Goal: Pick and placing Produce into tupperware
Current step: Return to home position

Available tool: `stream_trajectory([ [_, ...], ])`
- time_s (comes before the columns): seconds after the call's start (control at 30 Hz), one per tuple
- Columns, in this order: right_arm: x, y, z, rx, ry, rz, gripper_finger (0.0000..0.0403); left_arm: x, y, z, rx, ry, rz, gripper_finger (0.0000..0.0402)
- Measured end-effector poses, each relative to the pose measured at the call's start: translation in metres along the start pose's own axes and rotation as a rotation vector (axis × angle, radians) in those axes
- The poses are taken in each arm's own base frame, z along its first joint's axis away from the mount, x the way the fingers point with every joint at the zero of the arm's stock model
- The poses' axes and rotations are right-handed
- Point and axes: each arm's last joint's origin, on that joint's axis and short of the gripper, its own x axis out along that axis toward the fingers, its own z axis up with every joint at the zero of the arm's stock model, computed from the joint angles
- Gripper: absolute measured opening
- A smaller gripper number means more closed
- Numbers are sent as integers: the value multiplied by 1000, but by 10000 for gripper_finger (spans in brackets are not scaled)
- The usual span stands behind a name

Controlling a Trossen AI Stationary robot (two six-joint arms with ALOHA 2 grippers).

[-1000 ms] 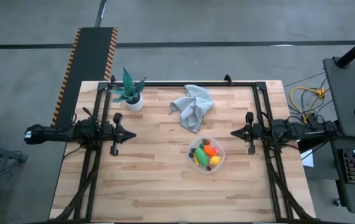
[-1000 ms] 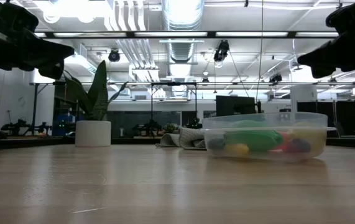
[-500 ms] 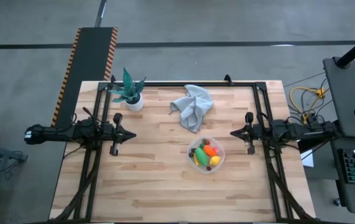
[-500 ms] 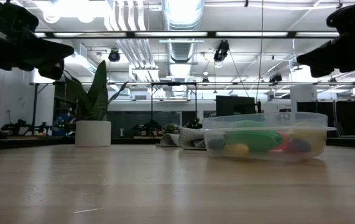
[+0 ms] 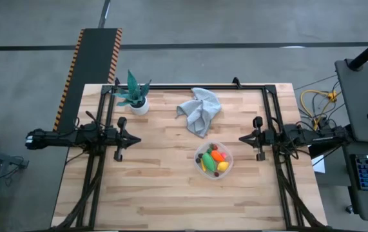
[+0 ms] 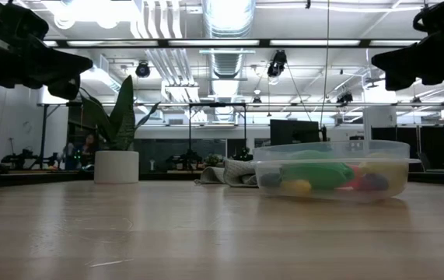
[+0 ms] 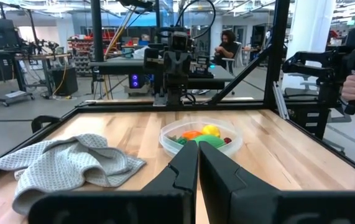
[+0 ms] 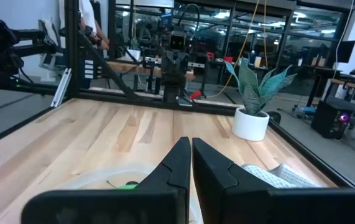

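Slight right tool (image 5: 240,138) shift; cloth (image 5: 200,109) near tupperware (image 5: 196,159).

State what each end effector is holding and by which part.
Nothing. The left end effector and right end effector are shut and empty; the produce lies in the tupperware.

produce (image 5: 217,156) in tupperware (image 5: 231,162), right-centre of table (image 5: 151,190) | cloth (image 5: 200,109) behind tupperware | plant (image 5: 134,95) left of cloth

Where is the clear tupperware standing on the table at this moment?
In the high view, the tupperware stands right of the middle of the table, just below the grey cloth in the picture, and nearer the right gripper.
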Motion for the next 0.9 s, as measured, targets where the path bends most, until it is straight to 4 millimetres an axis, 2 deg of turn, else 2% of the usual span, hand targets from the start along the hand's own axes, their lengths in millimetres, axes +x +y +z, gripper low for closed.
stream_trajectory([
  [0.9, 1, 0, -1, 43, 10, -4, 8, 0, 0, 0, 27, -8, -3, 0],
])
